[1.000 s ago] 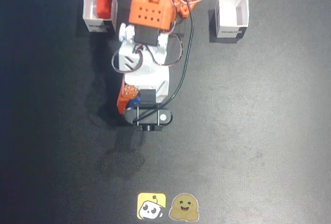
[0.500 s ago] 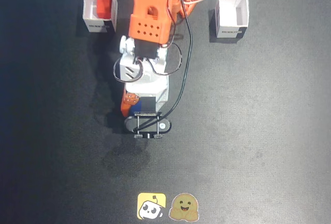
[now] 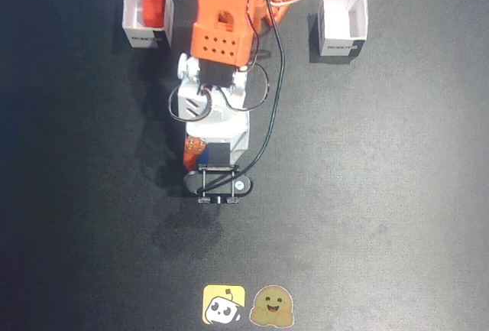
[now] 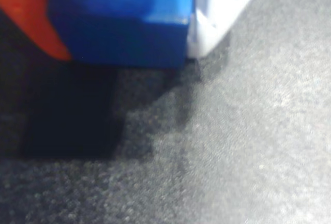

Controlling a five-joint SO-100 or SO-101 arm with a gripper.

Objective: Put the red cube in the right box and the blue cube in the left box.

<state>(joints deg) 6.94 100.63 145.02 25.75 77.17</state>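
Observation:
In the wrist view the blue cube [image 4: 119, 22] fills the top, pressed between an orange finger [image 4: 26, 12] on its left and a white finger [image 4: 217, 6] on its right; its dark shadow lies on the mat below. My gripper [image 4: 126, 53] is shut on it. In the fixed view the gripper [image 3: 200, 150] sits under the wrist near the middle, and only a sliver of the blue cube [image 3: 203, 148] shows. The red cube [image 3: 155, 10] rests inside the white box [image 3: 131, 17] at upper left. The other white box [image 3: 344, 21] at upper right holds nothing.
The arm [image 3: 221, 33] reaches down from the top edge between the two boxes, with a black cable [image 3: 276, 79] looping on its right. Two stickers [image 3: 248, 306] lie on the dark mat [image 3: 382, 193] near the bottom edge.
The wrist has turned straighter and shifted slightly. The orange finger has drawn in against the blue cube. Boxes and red cube have not moved.

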